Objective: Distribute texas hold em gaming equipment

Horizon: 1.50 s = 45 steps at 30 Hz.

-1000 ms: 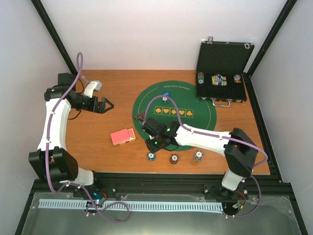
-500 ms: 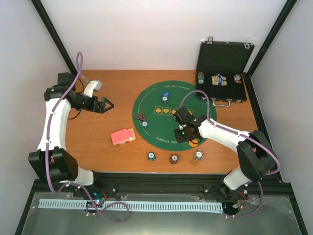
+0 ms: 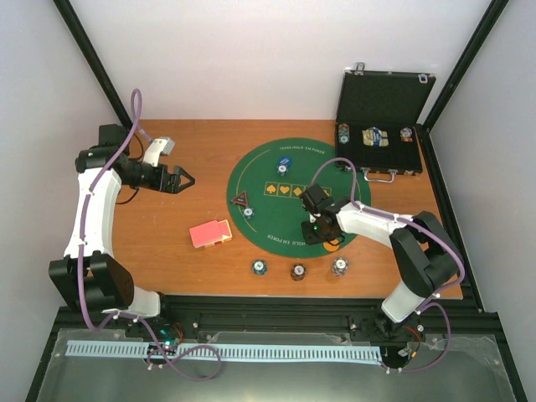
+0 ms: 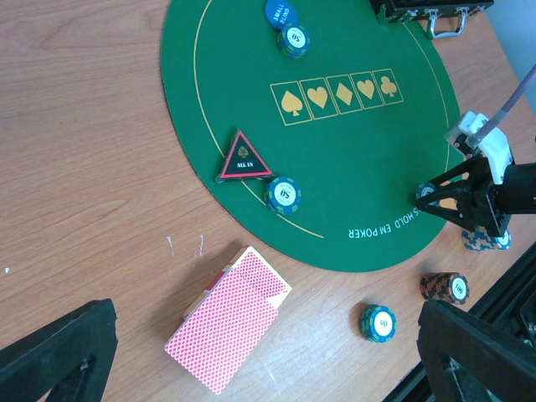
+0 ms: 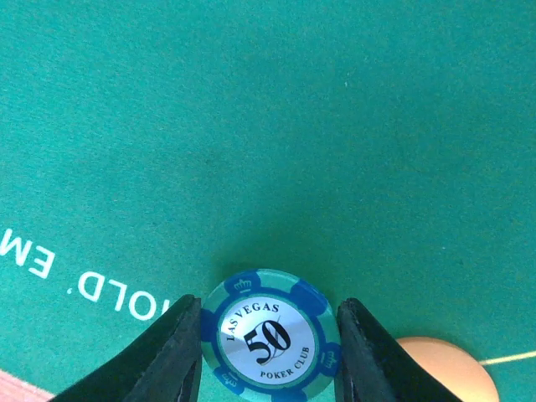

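One blue 50 chip (image 5: 270, 343) sits pinched in the right gripper (image 5: 270, 306), low on the green mat (image 5: 335, 126) just beside the orange disc (image 5: 442, 370); the left gripper (image 3: 181, 179) gapes, well apart.

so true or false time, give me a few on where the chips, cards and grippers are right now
1. The right gripper is shut on a blue 50 chip over the green mat. True.
2. The left gripper holds the card deck. False: it is open and empty, and the deck lies on the wooden table.
3. An orange disc lies beside that chip. True.
4. The black case is closed. False: its lid stands open.
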### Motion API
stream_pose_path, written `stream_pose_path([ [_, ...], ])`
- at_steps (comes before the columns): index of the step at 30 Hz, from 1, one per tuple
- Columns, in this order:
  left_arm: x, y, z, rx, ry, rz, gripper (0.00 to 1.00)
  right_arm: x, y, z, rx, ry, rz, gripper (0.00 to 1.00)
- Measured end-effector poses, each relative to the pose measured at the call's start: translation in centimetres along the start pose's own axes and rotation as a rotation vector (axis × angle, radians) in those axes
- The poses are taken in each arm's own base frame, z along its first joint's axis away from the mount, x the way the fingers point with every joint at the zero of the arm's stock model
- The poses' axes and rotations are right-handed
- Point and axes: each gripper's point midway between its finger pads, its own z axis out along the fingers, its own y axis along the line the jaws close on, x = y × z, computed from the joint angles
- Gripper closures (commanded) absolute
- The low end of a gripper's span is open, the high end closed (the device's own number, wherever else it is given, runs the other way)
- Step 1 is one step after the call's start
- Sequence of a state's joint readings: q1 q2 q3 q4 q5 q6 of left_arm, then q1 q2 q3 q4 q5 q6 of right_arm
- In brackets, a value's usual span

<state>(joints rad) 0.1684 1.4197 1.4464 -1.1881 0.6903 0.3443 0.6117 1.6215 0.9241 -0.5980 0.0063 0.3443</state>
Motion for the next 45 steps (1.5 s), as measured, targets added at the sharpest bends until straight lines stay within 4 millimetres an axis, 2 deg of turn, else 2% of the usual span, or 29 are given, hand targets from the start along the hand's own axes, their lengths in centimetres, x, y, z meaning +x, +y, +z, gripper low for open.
stream_pose_path([
  [4, 0.0, 0.0, 0.0, 0.0, 0.0, 0.0, 0.0, 0.2, -0.1, 0.7, 0.005, 0.011, 0.001, 0.77],
  [6, 0.0, 0.0, 0.0, 0.0, 0.0, 0.0, 0.0, 0.5, -0.2, 0.9, 0.007, 0.018, 0.001, 0.72],
  [7, 0.0, 0.0, 0.0, 0.0, -0.001, 0.0, 0.0, 0.6, -0.3, 0.9, 0.008, 0.02, 0.001, 0.65],
  [8, 0.0, 0.0, 0.0, 0.0, -0.001, 0.001, 0.0, 0.6, -0.3, 1.0, 0.008, 0.019, 0.001, 0.51],
  [9, 0.0, 0.0, 0.0, 0.0, -0.001, 0.001, 0.0, 0.6, -0.3, 0.9, 0.008, 0.019, 0.002, 0.47],
  [14, 0.0, -0.1, 0.0, 0.001, -0.001, 0.001, 0.0, 0.7, -0.3, 0.6, 0.01, 0.018, 0.002, 0.38],
  [17, 0.0, -0.1, -0.1, 0.001, -0.002, 0.001, 0.0, 0.5, -0.4, -0.6, 0.012, 0.001, 0.001, 0.35],
  [20, -0.1, -0.1, -0.1, 0.001, -0.003, 0.002, 0.0, -0.7, 0.1, -2.7, 0.007, -0.048, -0.005, 0.3],
  [22, -0.1, -0.1, -0.1, 0.001, -0.004, 0.002, 0.0, -1.4, 0.9, -4.3, 0.0, -0.09, -0.02, 0.27],
  [24, -0.1, -0.1, -0.1, 0.001, -0.005, 0.003, 0.0, -1.5, 2.7, -5.9, -0.018, -0.127, -0.063, 0.25],
  [27, -0.2, -0.1, -0.2, 0.001, -0.007, 0.005, 0.0, -0.1, 6.1, -7.3, -0.058, -0.139, -0.141, 0.21],
  [29, -0.3, -0.2, -0.2, 0.003, -0.01, 0.006, 0.0, 1.9, 8.0, -7.5, -0.073, -0.112, -0.197, 0.19],
  [32, -0.4, -0.3, -0.3, 0.005, -0.012, 0.007, 0.0, 4.3, 9.6, -7.3, -0.086, -0.071, -0.24, 0.18],
  [34, -0.4, -0.3, -0.3, 0.006, -0.012, 0.007, 0.0, 5.6, 9.8, -6.8, -0.083, -0.043, -0.252, 0.18],
  [37, -0.4, -0.3, -0.3, 0.006, -0.012, 0.007, 0.0, 7.1, 9.1, -5.8, -0.063, -0.004, -0.246, 0.18],
  [40, -0.4, -0.3, -0.3, 0.006, -0.012, 0.007, 0.0, 7.9, 8.5, -5.0, -0.043, 0.024, -0.242, 0.18],
  [45, -0.4, -0.3, -0.3, 0.005, -0.012, 0.007, 0.0, 8.2, 8.4, -4.2, -0.033, 0.041, -0.24, 0.27],
])
